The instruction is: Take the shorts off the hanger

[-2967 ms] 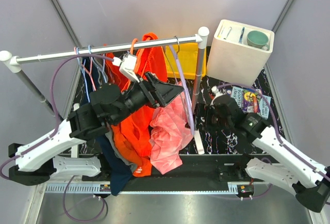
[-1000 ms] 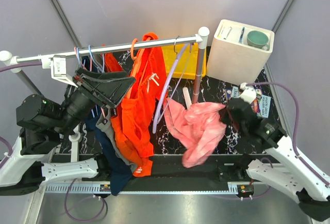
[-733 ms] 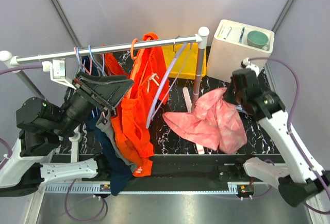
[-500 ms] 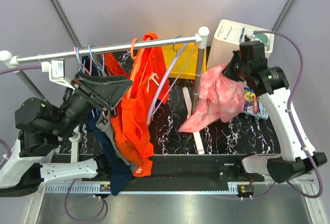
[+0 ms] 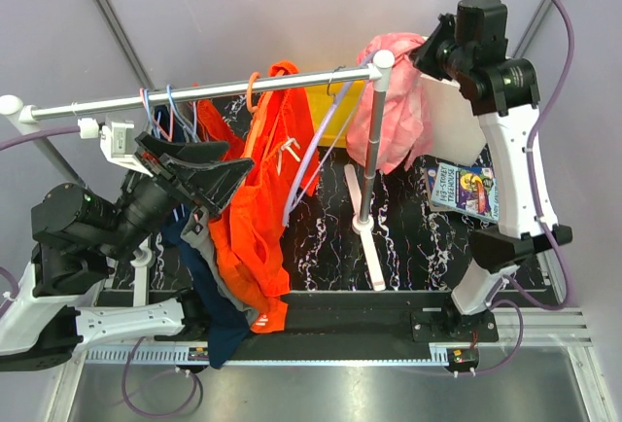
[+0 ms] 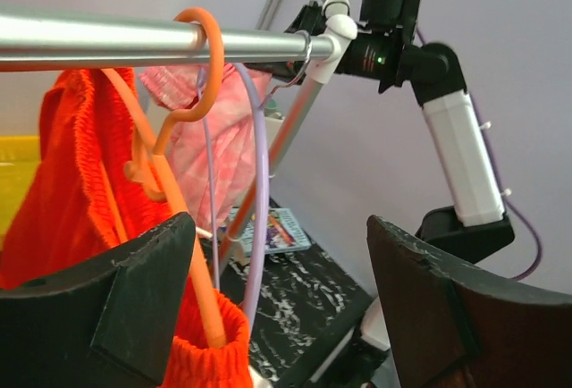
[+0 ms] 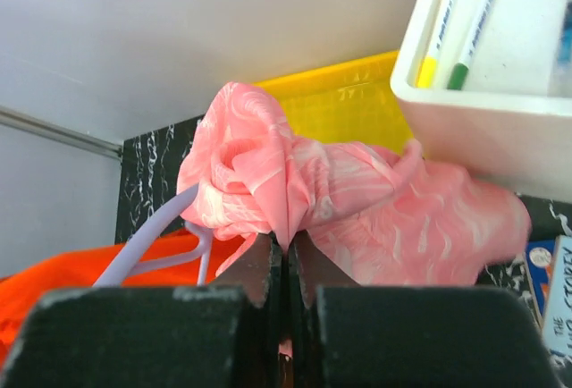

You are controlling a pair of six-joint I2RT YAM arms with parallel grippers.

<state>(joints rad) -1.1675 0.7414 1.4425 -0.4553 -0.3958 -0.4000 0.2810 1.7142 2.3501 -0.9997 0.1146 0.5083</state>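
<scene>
Right gripper [image 7: 288, 252] is clamped on a bunched fold of the pink shorts [image 5: 389, 111], arm raised high by the end cap of the rail [image 5: 117, 101]. Cloth hangs down past the post, in front of the white bin [image 7: 483, 133]. It looks clear of the lavender hanger [image 6: 264, 182], but I can't tell whether a leg touches the post. Left gripper [image 6: 279, 245] is spread wide, holding nothing, facing the orange shorts [image 5: 262, 208] on the orange hanger [image 6: 217, 57]. For the carry: hold the pinch tight, swing out away from the rail end so nothing snags, lower to table level before letting go. Orange pair not yet off.
</scene>
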